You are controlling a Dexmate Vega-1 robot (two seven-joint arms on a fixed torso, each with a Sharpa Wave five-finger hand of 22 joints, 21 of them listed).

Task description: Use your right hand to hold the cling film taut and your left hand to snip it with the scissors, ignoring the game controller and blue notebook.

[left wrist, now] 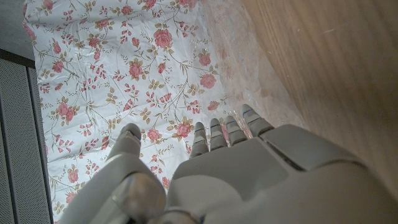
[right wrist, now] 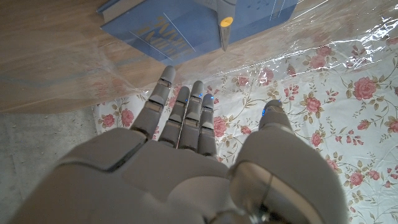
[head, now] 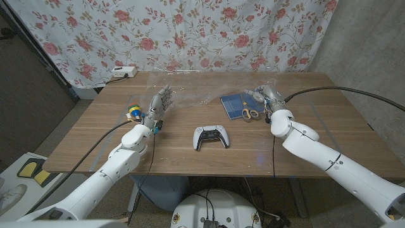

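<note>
Across the far half of the wooden table point(head: 190, 152), crinkled clear cling film point(head: 209, 95) is spread, its edges hard to trace. Orange-handled scissors point(head: 249, 113) lie on the blue notebook point(head: 234, 104), partly hidden by the right robot hand point(head: 264, 95), fingers extended, empty. The left robot hand point(head: 161, 101) is likewise spread. A white game controller point(head: 211, 137) sits nearer, in open room.

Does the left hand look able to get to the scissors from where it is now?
Probably not easily. The scissors lie on the blue notebook at the table's right side, beside the right hand. The left hand is open, far across the table; nothing solid blocks it, only the cling film.
</note>
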